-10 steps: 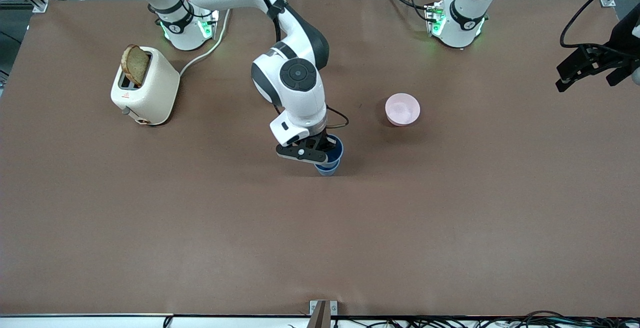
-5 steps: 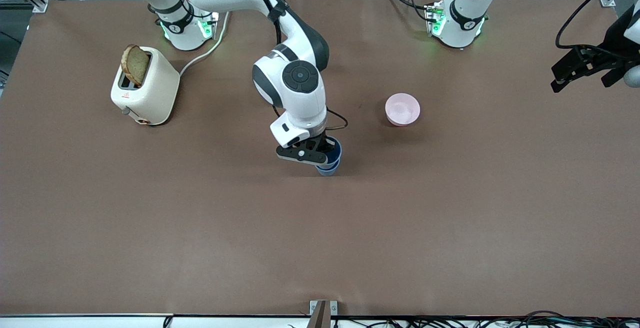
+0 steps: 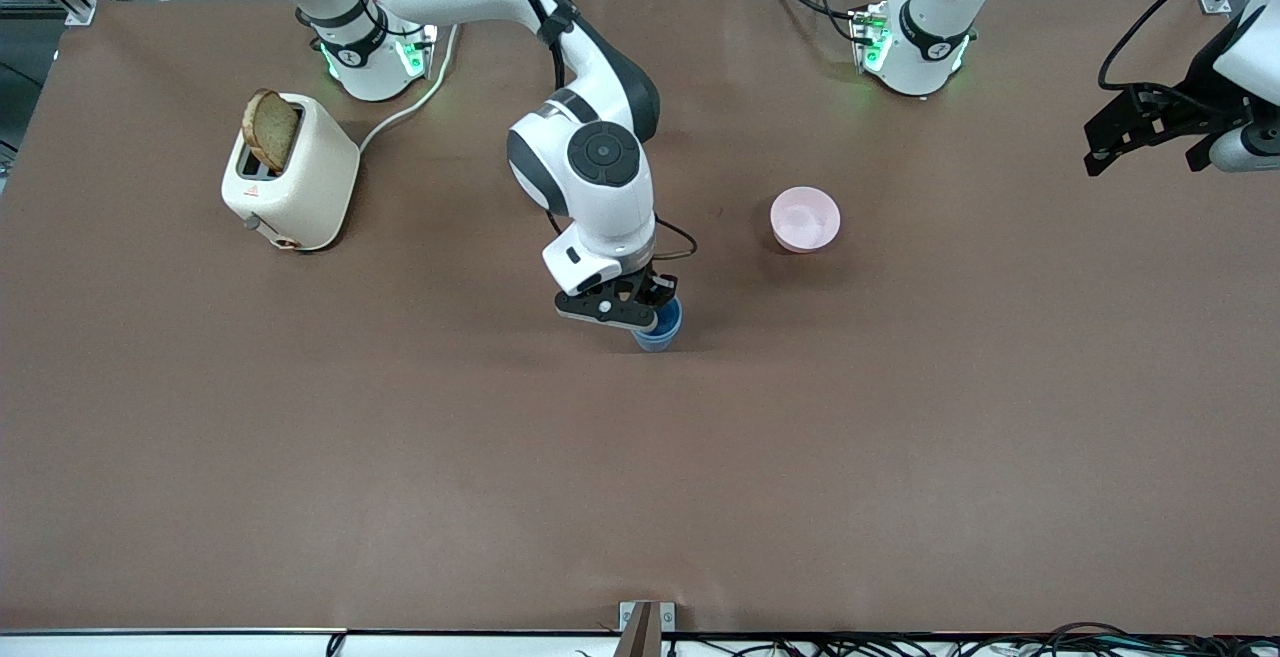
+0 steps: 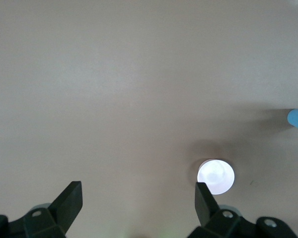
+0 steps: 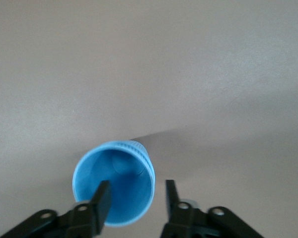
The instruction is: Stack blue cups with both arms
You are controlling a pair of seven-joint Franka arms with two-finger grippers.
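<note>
Right gripper [image 3: 648,312] is seen low over the middle of the table [image 3: 640,457], its two fingers opening at the rim of the blue cups [image 3: 659,329], one finger inside the mouth and one outside. Only one mouth is shown in the right wrist view [image 5: 114,183]; whether a second cup sits within cannot be told. Much of the cup is hidden by the gripper in the front view. Left gripper [image 3: 1150,142] is held high over the left arm's end of the table, fingers wide apart and empty, waiting. A pink bowl [image 3: 805,219] stands apart from the cups, and a toaster [image 3: 290,172] holds a slice of bread.
</note>
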